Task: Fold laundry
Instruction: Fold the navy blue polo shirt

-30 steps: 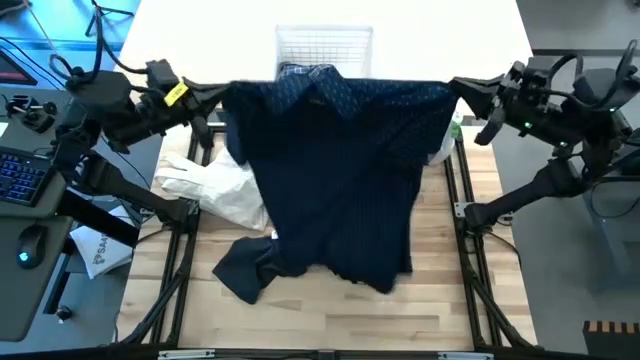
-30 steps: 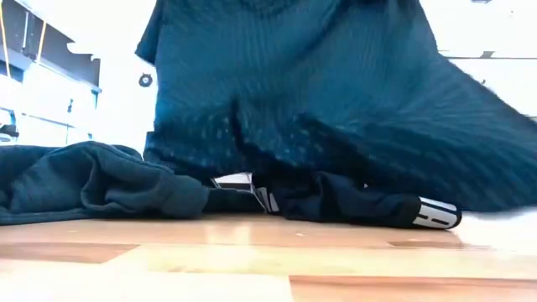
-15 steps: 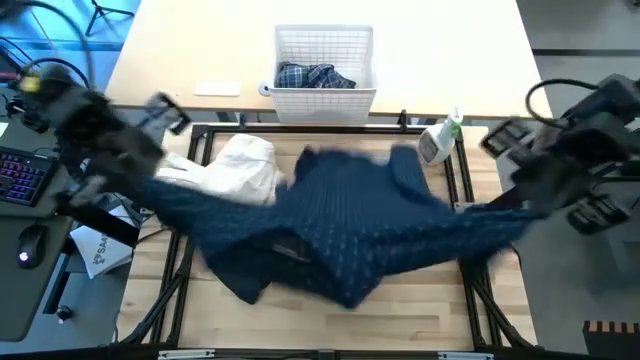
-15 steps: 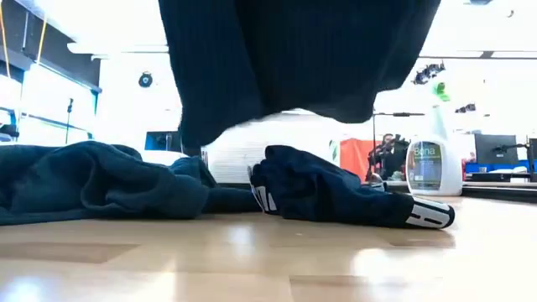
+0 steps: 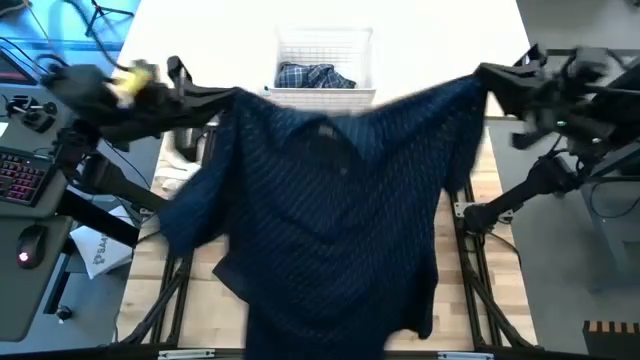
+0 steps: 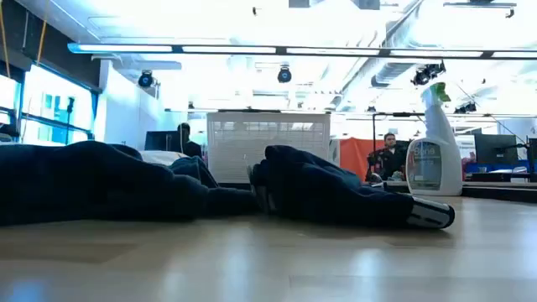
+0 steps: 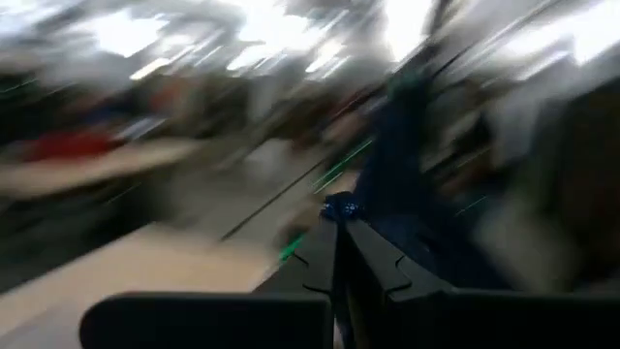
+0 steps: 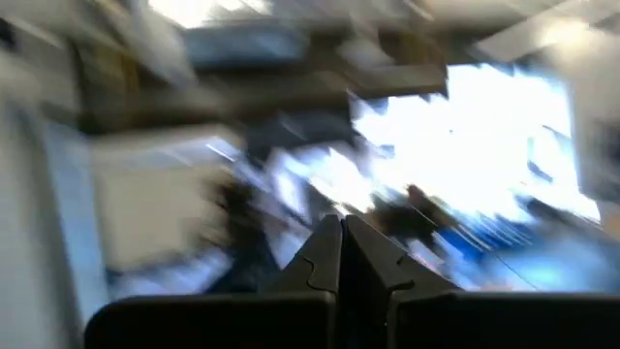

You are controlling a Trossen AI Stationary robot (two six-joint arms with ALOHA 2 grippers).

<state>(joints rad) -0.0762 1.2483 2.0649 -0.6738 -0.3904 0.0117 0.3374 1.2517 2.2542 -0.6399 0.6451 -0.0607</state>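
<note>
A navy shirt with tiny white dots (image 5: 330, 210) hangs spread wide between my two grippers, high over the table and out of the low view. My left gripper (image 5: 236, 96) is shut on its left upper corner, and my right gripper (image 5: 482, 76) is shut on its right upper corner. The collar (image 5: 326, 130) sags between them. On the table lie a dark garment heap (image 6: 84, 180) and a dark piece with a white-lettered band (image 6: 336, 189). A blue-and-white plaid shirt (image 5: 315, 77) lies in the basket. My left gripper pinches the navy shirt's left upper corner (image 7: 339, 206) between its two shut fingers, which come about level from the table's left. The shirt hangs below, clear of the table. My right gripper pinches the right upper corner (image 5: 470, 88), its fingers coming about level from the table's right. Blur hides the place of contact in its wrist view.
A white lattice basket (image 5: 325, 55) stands at the far edge. In the low view a spray bottle (image 6: 432, 143) stands at the right of the table. Black frame rails (image 5: 470, 260) run along the table's sides. A keyboard (image 5: 25, 175) sits on the left desk.
Both grippers swung down and toward the near edge with the navy shirt, then rose again toward the far edge. The shirt dropped in a bunch over the table, then billowed out wide. It has risen out of the low view, clear of the dark garments.
</note>
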